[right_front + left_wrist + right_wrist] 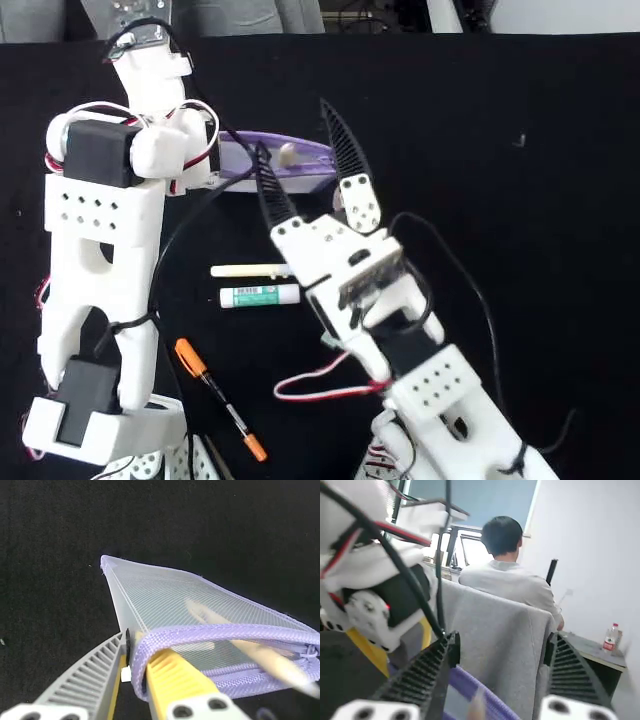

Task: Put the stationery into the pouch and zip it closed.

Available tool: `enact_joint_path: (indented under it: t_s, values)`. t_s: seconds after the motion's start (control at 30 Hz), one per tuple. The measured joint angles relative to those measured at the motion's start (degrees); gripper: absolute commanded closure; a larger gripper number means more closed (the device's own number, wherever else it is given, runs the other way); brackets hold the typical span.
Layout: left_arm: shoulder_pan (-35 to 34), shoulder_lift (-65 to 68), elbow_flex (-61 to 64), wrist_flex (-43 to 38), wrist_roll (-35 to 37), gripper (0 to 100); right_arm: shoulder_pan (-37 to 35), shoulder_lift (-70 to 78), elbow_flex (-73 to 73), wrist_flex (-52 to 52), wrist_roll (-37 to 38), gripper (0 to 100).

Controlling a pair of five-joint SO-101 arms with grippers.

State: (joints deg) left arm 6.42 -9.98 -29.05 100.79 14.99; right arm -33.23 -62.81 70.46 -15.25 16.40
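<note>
1. While three pieces lay loose on the black table (520,250), the one nearest the arms' bases was an orange-capped, black-bodied pen (220,400), slanted across the surface.
2. Beyond it lay a white tube with a green label (259,295) and a cream stick (248,271), just beside each other, their long axes running crosswise and roughly parallel to the pouch's length.
3. Past these the right gripper (291,128) hung over the purple-trimmed mesh pouch (165,600), its black ribbed fingers spread wide and holding nothing, so the loose pieces lay behind it, toward its own base.
4. The right arm was stretched high and forward. As the free arm and the nearer one, it would probably have to draw back and tip down to reach the cream stick.
5. Farthest off, the left gripper (134,642) was clamped on the pouch's purple rim at one end, its arm folded high. A pale stick (260,652) already lay inside.
</note>
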Motion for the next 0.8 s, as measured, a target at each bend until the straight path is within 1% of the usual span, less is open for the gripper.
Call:
enact_joint_path:
  t_s: [0.13,0.23,0.3,0.37,0.5,0.67,0.8]
  values:
    - [-0.26,0.0,0.0,0.0,0.0,97,-0.62,-2.11,0.0,1.85,1.05,84.7]
    - [-1.49,0.0,0.0,0.0,0.0,97,-0.62,-2.2,-1.32,2.2,1.32,85.0]
    - [-3.16,0.0,0.44,-0.88,0.0,97,-0.7,-2.2,-3.6,4.92,1.32,85.0]
    - [-4.92,0.0,1.67,-1.76,0.0,97,-0.7,-2.2,-6.86,9.49,1.32,85.0]
    - [-7.82,0.0,4.75,-4.4,0.0,97,-0.7,-2.2,-14.95,21.98,1.32,85.0]
    - [-8.53,0.0,8.44,-8.35,0.0,97,-0.7,-2.2,-21.01,37.8,1.32,85.0]
    - [-8.62,-0.09,9.76,-9.58,0.0,97,-0.7,-2.29,-21.8,44.92,1.32,85.0]
